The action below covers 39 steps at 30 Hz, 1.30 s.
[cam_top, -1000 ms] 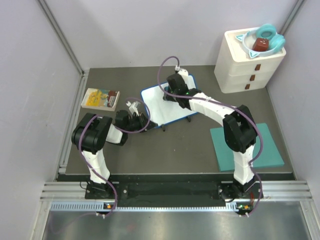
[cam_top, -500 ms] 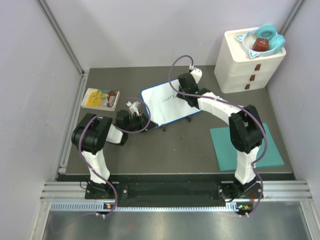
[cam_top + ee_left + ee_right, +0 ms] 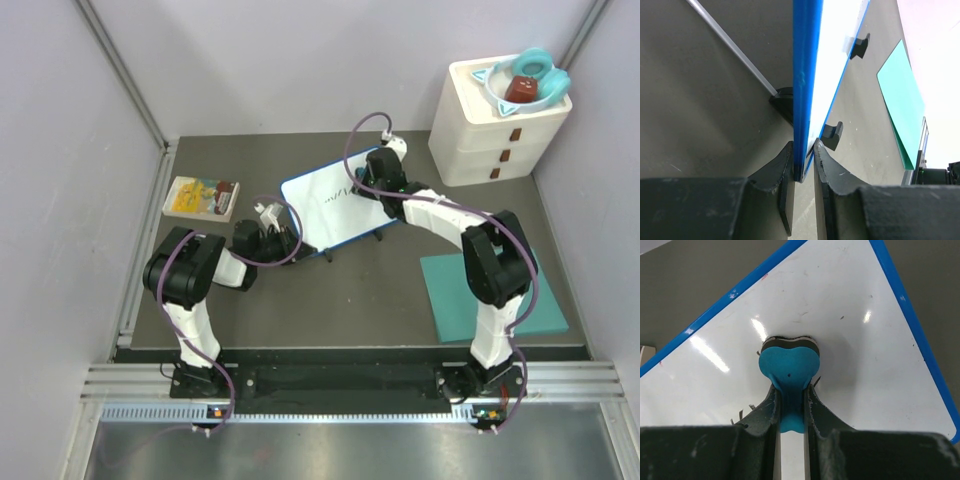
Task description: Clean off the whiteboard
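The whiteboard [image 3: 335, 205], white with a thin blue rim, lies in the middle of the dark table, with a few black marker strokes near its middle. My left gripper [image 3: 296, 240] is shut on its near-left edge; the left wrist view shows the blue rim [image 3: 805, 90] pinched between the jaws. My right gripper [image 3: 372, 185] is shut on a blue eraser [image 3: 788, 371] and presses its dark pad flat onto the board's far right part [image 3: 840, 340]. Short black strokes [image 3: 740, 415] show beside the right fingers.
A teal mat [image 3: 495, 295] lies at the right front. A white drawer unit [image 3: 495, 125] with teal headphones on top stands at the back right. A small yellow box [image 3: 200, 198] lies at the left. Grey walls close in on both sides.
My right gripper has slid the eraser across the board from its middle to its far right part. The left gripper and the board have stayed in place.
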{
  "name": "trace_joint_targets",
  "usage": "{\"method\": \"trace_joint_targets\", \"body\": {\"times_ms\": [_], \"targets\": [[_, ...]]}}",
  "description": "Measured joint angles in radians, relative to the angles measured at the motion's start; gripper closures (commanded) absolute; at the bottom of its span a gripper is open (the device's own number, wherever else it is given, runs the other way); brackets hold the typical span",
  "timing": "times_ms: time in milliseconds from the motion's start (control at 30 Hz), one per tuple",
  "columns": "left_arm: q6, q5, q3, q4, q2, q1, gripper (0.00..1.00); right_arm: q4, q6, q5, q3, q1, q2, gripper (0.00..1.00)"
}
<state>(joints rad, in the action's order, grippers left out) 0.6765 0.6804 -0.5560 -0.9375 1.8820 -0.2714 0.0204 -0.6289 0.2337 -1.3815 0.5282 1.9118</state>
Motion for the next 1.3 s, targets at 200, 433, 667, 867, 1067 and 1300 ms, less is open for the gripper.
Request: {"method": "trace_joint_targets", "body": {"times_ms": [200,433,667,867,1067,1300], "targets": [[-0.004,-0.002,0.000,0.004,-0.002,-0.004,1.00,0.018,0.008,0.042,-0.001,0.062,0.000,1.00],[-0.019,-0.003,-0.001,0.008,-0.002,-0.006,1.00,0.104,0.005,0.110,-0.024,0.262,0.026,1.00],[-0.022,-0.008,-0.002,0.008,-0.002,-0.006,1.00,0.183,0.000,0.132,-0.092,0.298,0.069,1.00],[-0.021,-0.016,-0.007,0.012,-0.002,-0.008,1.00,0.182,-0.020,0.072,-0.093,0.232,0.067,1.00],[-0.022,-0.018,-0.007,0.013,-0.002,-0.011,1.00,0.145,-0.029,0.065,-0.032,0.108,0.018,1.00],[-0.023,-0.017,-0.011,0.018,-0.002,-0.015,1.00,0.127,-0.030,0.097,0.027,-0.057,-0.014,1.00]]}}
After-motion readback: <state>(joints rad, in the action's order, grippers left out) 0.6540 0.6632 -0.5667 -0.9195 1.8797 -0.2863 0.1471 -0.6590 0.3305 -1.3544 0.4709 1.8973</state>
